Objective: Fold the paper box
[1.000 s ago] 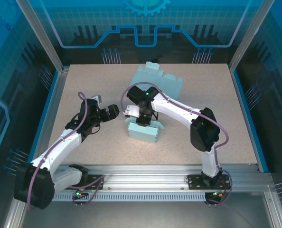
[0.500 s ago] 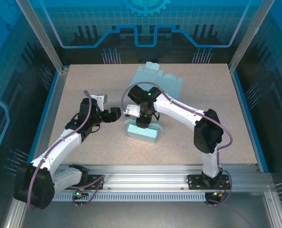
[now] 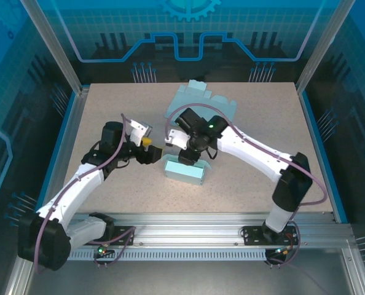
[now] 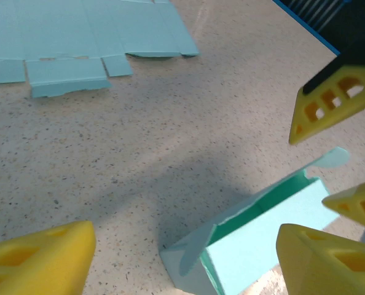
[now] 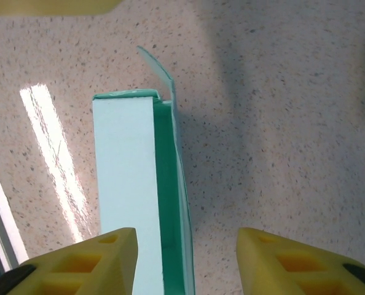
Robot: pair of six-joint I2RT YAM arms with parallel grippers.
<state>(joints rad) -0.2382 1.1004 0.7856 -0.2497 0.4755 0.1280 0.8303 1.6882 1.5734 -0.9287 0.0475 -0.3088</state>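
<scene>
The paper box (image 3: 184,173) lies near the middle of the table (image 3: 109,110), in front of the flat sheets (image 3: 202,101) and apart from them. It is only half formed: the long walls stand, but one long side is open.

The right gripper (image 5: 182,261) hangs directly above the box with its jaws apart. The thin upright wall runs between the yellow fingers (image 5: 293,261), and no pad presses on it. The left gripper (image 4: 182,267) is just beside the left end of the box, also with jaws apart and holding nothing.

I judge that the step in hand is to tuck the end flap (image 4: 192,257) inward. To do this well, the left gripper should push the flap low, near its crease and not at the free edge, so the paper bends where it is scored. The box is light and will probably slide, so the right gripper should steady the wall at the same time.

The left wrist view shows the darker inside of the box and a rounded flap curling outward at each end. In the top view the right arm covers most of this. The right wrist view shows the narrow opening from above. Whether the wall leans inward there I cannot tell surely.
</scene>
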